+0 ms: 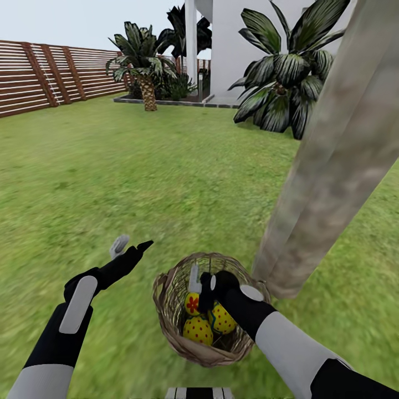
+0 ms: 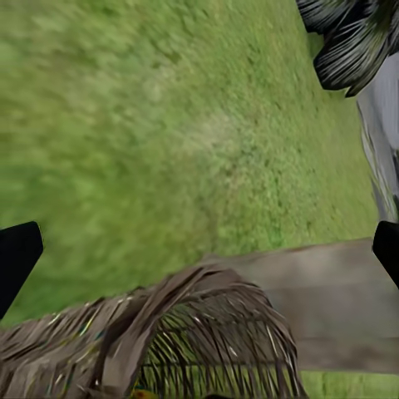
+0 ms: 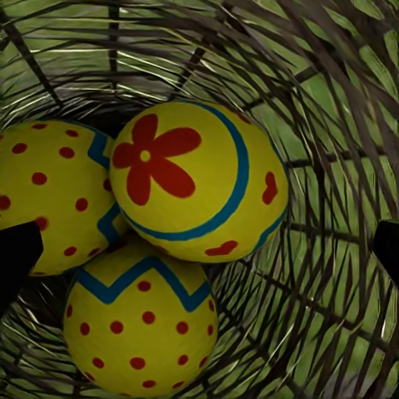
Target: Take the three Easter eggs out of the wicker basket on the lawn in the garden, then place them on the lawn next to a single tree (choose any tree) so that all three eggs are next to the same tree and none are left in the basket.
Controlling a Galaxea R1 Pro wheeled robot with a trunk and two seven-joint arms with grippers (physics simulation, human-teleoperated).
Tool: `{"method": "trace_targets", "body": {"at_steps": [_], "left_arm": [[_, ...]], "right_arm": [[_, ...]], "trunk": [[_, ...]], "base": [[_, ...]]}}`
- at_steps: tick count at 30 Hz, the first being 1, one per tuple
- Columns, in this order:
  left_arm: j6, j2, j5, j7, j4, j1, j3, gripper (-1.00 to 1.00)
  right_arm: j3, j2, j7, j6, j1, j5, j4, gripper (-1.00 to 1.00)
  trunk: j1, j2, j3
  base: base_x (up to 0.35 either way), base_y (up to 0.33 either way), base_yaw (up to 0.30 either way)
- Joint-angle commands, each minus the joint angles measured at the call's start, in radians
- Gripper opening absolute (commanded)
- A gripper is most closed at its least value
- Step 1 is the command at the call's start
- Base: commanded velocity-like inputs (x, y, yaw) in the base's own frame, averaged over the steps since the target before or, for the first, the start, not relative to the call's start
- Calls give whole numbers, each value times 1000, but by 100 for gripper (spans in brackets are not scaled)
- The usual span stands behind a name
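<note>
Reaching into the wicker basket (image 1: 166,310), the right gripper (image 1: 203,282) is held wide open and empty — directly above the flower-marked egg (image 3: 195,179), topmost of the three Easter eggs (image 1: 206,322). The left gripper (image 1: 131,245) is parked open — farther off, left.

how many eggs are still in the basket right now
3, all inside the wicker basket: the flower-marked egg lies uppermost, a red-dotted egg beside it, and a zigzag-banded dotted egg touching both. None lies on the lawn.
</note>
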Motion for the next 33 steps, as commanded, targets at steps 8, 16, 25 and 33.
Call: {"method": "trace_targets", "body": {"at_steps": [8,16,25,33], "left_arm": [[6,0,5,1,0,-1,-1,100],[6,0,5,1,1,-1,-2,100],[6,0,5,1,1,-1,-2,100],[6,0,5,1,1,-1,-2,100]], "right_arm": [[0,0,-8,4,-1,7,-6,100],[-5,0,-9,4,-14,30,-9,100],[-8,0,0,5,-56,41,-7,100],[-8,2,-3,6,-60,42,-10,100]], "trunk": [[3,-2,-32],[7,-4,-63],[11,-6,-98],[15,-8,-129]], "base": [[0,0,0],[0,0,0],[0,0,0],[0,0,0]]}}
